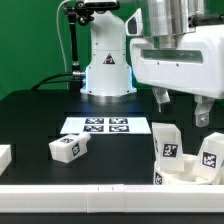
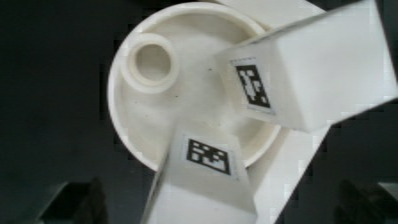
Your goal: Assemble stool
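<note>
Wrist view: you look down on the round seat (image 2: 160,115) with two legs standing on it, one leg (image 2: 294,80) beside an empty socket (image 2: 150,60), the other leg (image 2: 210,160) nearer the rim. Exterior view puts this part-built stool at its right, on the black table (image 1: 40,120). The gripper (image 1: 184,108) hangs just above it, jaws wide and holding nothing. The third leg (image 1: 68,148) lies loose, well apart toward that view's left, near the marker board (image 1: 105,125). Judge yourself about two thirds through, with one leg to fetch and fit. Whether the two standing legs are fully tightened, you cannot tell.
</note>
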Robot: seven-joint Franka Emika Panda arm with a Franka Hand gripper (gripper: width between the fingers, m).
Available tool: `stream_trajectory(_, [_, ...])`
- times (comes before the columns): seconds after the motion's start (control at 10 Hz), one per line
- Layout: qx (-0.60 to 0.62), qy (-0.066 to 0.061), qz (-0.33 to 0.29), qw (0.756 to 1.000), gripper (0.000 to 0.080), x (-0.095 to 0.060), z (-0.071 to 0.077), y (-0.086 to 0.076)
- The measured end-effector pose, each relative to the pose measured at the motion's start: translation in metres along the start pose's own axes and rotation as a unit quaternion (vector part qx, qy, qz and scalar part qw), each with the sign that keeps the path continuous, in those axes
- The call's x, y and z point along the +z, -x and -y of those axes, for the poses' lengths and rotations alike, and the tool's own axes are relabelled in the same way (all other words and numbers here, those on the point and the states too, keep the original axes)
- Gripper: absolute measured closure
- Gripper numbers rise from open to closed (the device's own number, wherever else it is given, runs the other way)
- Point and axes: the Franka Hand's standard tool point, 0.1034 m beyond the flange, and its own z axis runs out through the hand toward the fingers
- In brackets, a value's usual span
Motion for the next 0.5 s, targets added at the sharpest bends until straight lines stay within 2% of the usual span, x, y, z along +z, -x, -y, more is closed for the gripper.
stream_trajectory(0.1, [-0.047, 0.002, -0.001, 0.999, 0.0151, 0.0011, -0.0003, 0.0003])
stream_trajectory(0.2, [-0.125, 0.023, -0.019, 0.992, 0.015, 0.0064, -0.0023, 0.0026])
stream_trajectory(0.3, [-0.19, 0.033, -0.026, 0.981, 0.015, 0.0072, -0.0012, 0.0063])
stream_trajectory(0.4, [-0.272, 0.044, -0.028, 0.961, 0.015, 0.0053, 0.0005, 0.0068])
stream_trajectory(0.5, [-0.346, 0.067, -0.023, 0.936, 0.015, 0.0024, 0.0047, 0.0087])
